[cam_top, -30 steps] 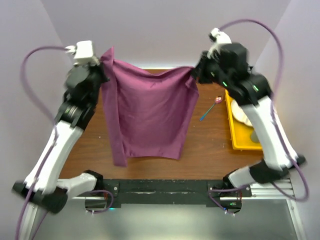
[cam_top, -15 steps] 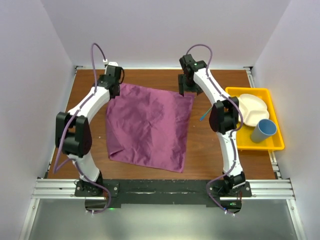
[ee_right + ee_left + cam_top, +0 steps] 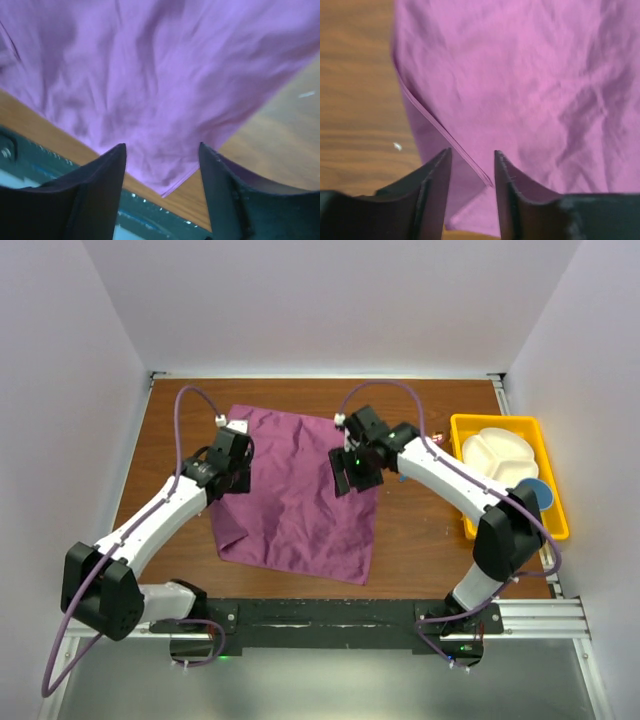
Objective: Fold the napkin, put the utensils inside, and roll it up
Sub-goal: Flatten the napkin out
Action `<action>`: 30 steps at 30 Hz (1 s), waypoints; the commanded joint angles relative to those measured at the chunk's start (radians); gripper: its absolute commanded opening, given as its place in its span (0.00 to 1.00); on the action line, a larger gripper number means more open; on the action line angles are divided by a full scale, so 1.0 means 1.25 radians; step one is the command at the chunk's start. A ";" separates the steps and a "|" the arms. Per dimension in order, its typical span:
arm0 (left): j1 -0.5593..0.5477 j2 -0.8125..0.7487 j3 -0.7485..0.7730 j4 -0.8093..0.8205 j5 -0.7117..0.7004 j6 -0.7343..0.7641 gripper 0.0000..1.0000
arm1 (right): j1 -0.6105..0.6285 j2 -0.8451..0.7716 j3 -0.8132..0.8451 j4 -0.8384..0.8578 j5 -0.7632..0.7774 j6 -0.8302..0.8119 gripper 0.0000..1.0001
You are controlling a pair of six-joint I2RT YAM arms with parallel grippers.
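The plum-purple napkin (image 3: 298, 502) lies spread flat on the wooden table. My left gripper (image 3: 236, 468) hovers over its left edge, open, with the napkin's hemmed edge (image 3: 440, 130) passing below the gap between my fingers (image 3: 472, 162). My right gripper (image 3: 351, 473) hangs open over the napkin's right side, and under it the cloth (image 3: 150, 75) runs down to its near corner. Neither gripper holds anything. Of the utensils only a pinkish spoon head and a bit of blue handle show beside my right forearm. The rest is hidden under the arm.
A yellow tray (image 3: 468, 510) stands at the right edge with a white divided plate (image 3: 497, 452) and a blue cup (image 3: 541, 490), the cup partly behind my right elbow. The dark base rail (image 3: 330, 615) runs along the near edge.
A second ago both grippers held the napkin's far corners up. It was laid flat and let go, and both open grippers have since drawn back over its middle.
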 commanded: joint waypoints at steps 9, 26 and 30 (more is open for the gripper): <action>0.004 0.021 -0.155 0.059 0.181 -0.206 0.11 | -0.001 0.042 -0.191 0.201 -0.103 0.076 0.30; 0.219 -0.053 -0.270 -0.127 0.029 -0.450 0.00 | -0.020 0.177 -0.185 0.211 0.026 0.096 0.24; 0.279 -0.189 -0.209 -0.246 -0.110 -0.525 0.00 | -0.034 0.202 -0.175 0.197 0.061 0.085 0.24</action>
